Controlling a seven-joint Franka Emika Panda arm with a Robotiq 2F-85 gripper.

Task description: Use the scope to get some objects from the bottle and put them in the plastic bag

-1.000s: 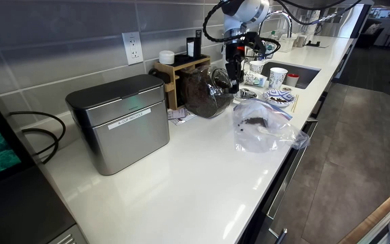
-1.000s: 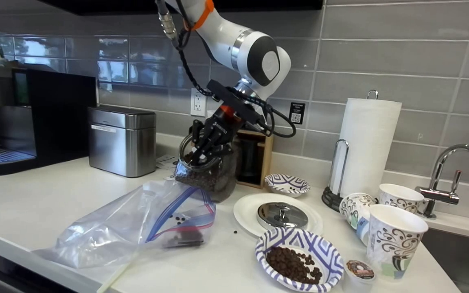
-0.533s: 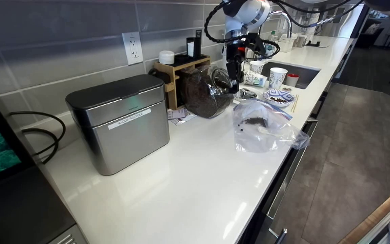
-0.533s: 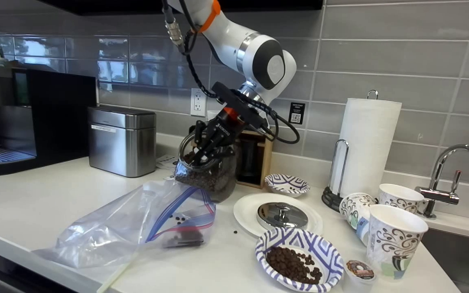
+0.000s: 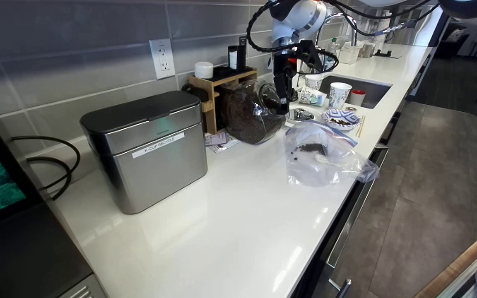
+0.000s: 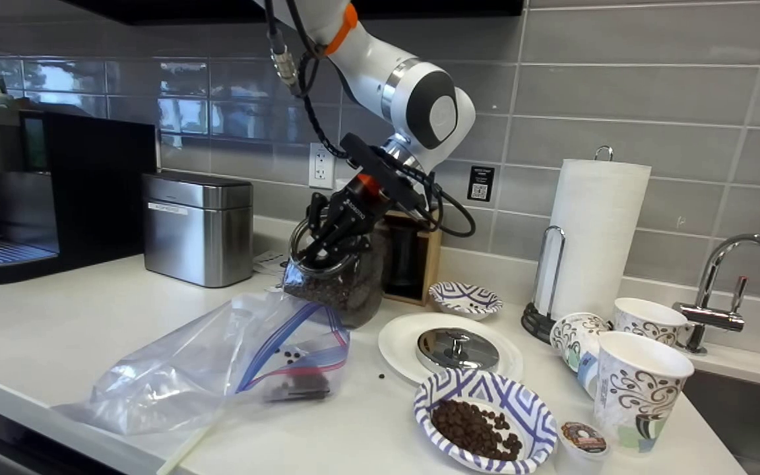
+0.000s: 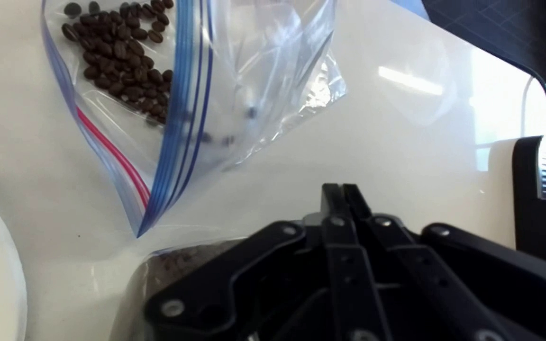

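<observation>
A: Any readable text?
B: Label on the silver bin says K-CUP RECYCLE; ROBOTIQ lettering on the gripper; QR code sticker on the tiled wall, its other print too small; same for the printed top of the pod just beside the bowl.
A: Fingers?
B: Together, tips side by side in the wrist view; at the mouth of the jar in both exterior views; depth is poor there, so can't tell whether the tips are past the rim or just in front.
A: Jar and zip bag?
B: Jar's on the counter beside the wooden organizer, mouth angled sideways, dark beans inside; clear bag lies near it, also on the counter; pile of coffee beans at the blue strip end, a few strays showing through the plastic; one dark speck between bag and plate.
A: Rest?
B: White plate carries a shiny lid; patterned bowl holds more beans; paper cups near the pod, one on its side; sink by the cups.
</observation>
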